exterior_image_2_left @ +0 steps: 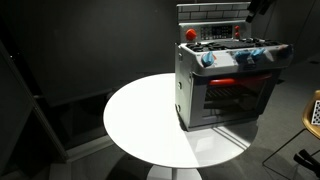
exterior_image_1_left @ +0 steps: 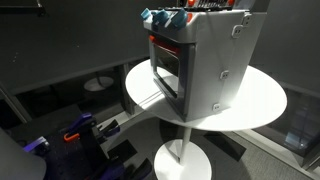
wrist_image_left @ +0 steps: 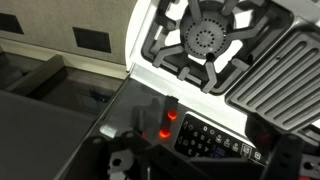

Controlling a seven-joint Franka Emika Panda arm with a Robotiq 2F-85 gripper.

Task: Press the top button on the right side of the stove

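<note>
**Claw Blurred Over Toy Stove**

Nearest the wrist camera, the gripper is a dark blur above the stove; released or clenched, I cannot tell. Two lit red buttons sit on the stove's edge, below its burner, left of its keypad. Both exterior views add the stove's round table and blue knobs.

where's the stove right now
In both exterior views the toy stove stands on the round white table, toward one edge; the wrist view looks down on its burner.
</note>
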